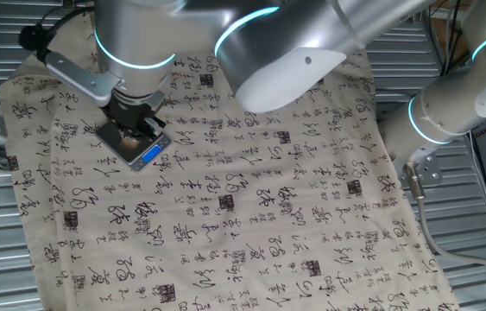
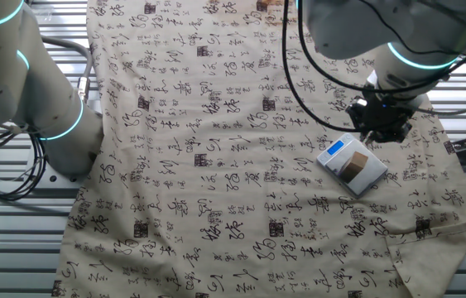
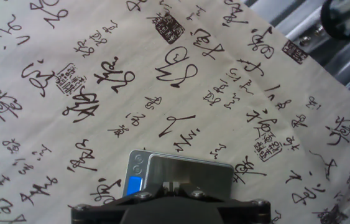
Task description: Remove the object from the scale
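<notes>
The scale (image 2: 365, 175) lies flat on the printed cloth, with its blue-lit display (image 2: 334, 151) at one end. The small tan cube (image 2: 353, 166) sits on its dark plate. My gripper (image 2: 377, 132) hangs just above the scale's far end, apart from the cube, with its fingers close together and nothing between them. In one fixed view the gripper (image 1: 135, 130) stands over the scale (image 1: 143, 152). In the hand view the scale (image 3: 187, 169) shows just ahead of my fingertips (image 3: 171, 185). My hand hides the cube there.
The cloth with black calligraphy (image 1: 251, 199) covers the table over a ribbed metal top (image 1: 476, 276). A second white robot arm (image 1: 458, 108) stands at the cloth's edge, also seen in the other fixed view (image 2: 42, 108). Cables (image 2: 1, 174) lie beside it.
</notes>
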`<state>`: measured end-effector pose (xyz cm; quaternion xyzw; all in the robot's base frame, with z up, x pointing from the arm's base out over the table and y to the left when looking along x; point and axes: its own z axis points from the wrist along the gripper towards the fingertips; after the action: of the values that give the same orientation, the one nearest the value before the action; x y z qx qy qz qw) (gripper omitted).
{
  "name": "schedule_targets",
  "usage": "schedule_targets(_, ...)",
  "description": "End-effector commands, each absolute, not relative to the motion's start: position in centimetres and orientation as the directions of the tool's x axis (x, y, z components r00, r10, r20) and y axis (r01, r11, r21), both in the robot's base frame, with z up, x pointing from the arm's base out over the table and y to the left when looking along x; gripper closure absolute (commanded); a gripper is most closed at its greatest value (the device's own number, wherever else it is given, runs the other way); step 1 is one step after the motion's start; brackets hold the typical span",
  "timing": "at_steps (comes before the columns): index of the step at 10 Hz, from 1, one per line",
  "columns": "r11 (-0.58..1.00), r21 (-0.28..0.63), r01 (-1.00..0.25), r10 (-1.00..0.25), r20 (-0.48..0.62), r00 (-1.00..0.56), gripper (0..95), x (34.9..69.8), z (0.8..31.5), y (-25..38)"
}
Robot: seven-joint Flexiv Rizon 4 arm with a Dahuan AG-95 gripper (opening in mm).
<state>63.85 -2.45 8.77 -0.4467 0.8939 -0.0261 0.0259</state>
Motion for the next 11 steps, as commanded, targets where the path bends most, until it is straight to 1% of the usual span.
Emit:
schedule_targets(1, 0.599, -0.066, -0.798, -0.800, -0.030, -0.599, 38.0, 63.9, 8.8, -2.5)
schedule_targets(5, 0.566, -0.072, -0.821, -0.824, -0.045, -0.565, 38.0, 64.0, 8.2, -3.3)
schedule_targets(11, 0.563, -0.079, -0.822, -0.826, -0.038, -0.562, 38.0, 63.8, 6.6, -3.5)
